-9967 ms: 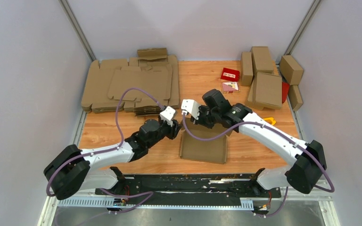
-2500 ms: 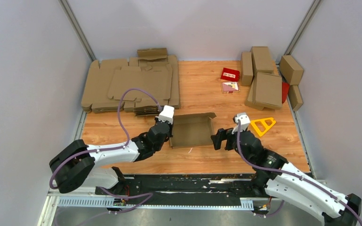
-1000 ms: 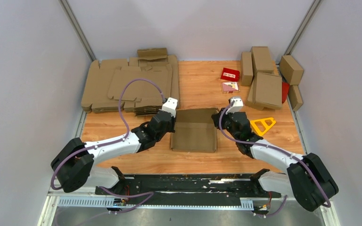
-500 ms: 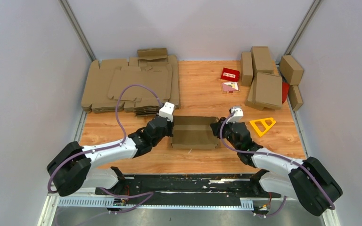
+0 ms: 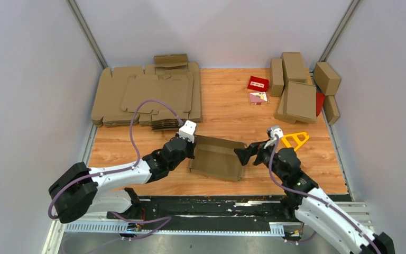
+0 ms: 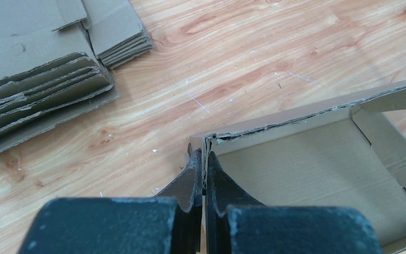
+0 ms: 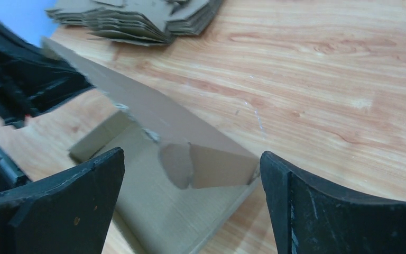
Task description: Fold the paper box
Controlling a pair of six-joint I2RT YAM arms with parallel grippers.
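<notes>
Box (image 5: 218, 160) half folded: a shallow tray with walls raised, top open, closing likely left. Left end effector (image 6: 204, 165) pinches its corner wall; right end effector (image 7: 190, 157) gapes wide, holding nothing.

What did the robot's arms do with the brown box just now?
The right gripper opened and drew back from the right end of the paper box, which turned slightly. The left gripper kept pinching the box's left wall. The pile of flat blanks stayed put.

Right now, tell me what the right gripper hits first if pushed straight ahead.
Most likely the paper box: its near end stands directly ahead of the open right gripper, gap unclear.
</notes>
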